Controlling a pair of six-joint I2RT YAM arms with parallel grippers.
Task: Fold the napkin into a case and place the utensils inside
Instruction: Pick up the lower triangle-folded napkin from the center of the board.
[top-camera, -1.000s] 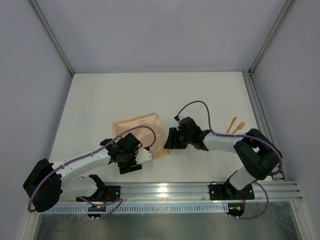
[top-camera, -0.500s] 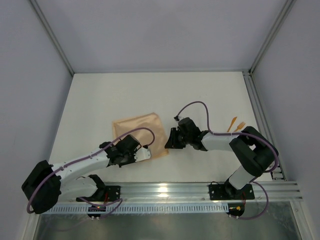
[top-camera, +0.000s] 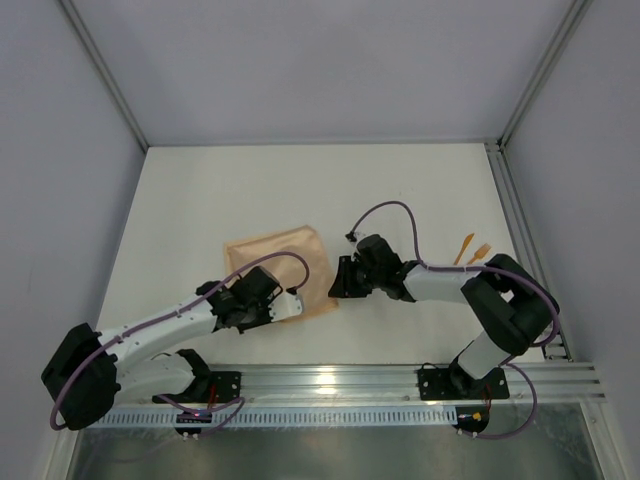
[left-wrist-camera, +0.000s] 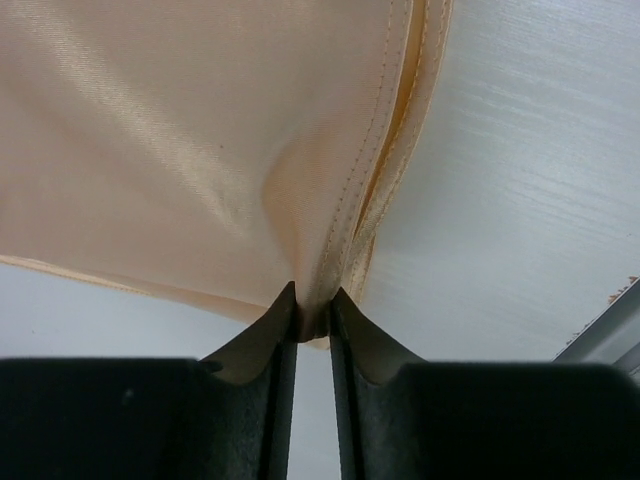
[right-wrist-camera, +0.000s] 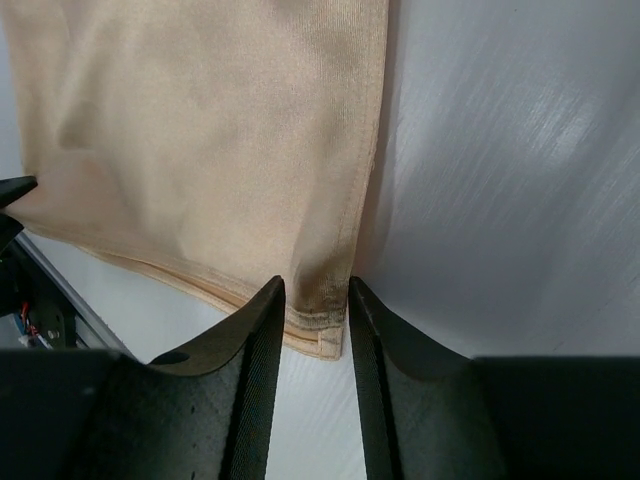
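A: Where does the napkin (top-camera: 275, 262) lie?

B: On the desk (top-camera: 220, 190), utensils (top-camera: 472, 250) well apart at right: top view only. Wrist views alone show left pincer (left-wrist-camera: 313, 310) nipped narrowly on its hem and right pincer still part open around its corner.

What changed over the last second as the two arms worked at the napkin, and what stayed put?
The left gripper swung forward onto the near edge of the napkin and closed on it. The right gripper barely moved but partly closed around the near right corner. The napkin lies where it was; the utensils are untouched.
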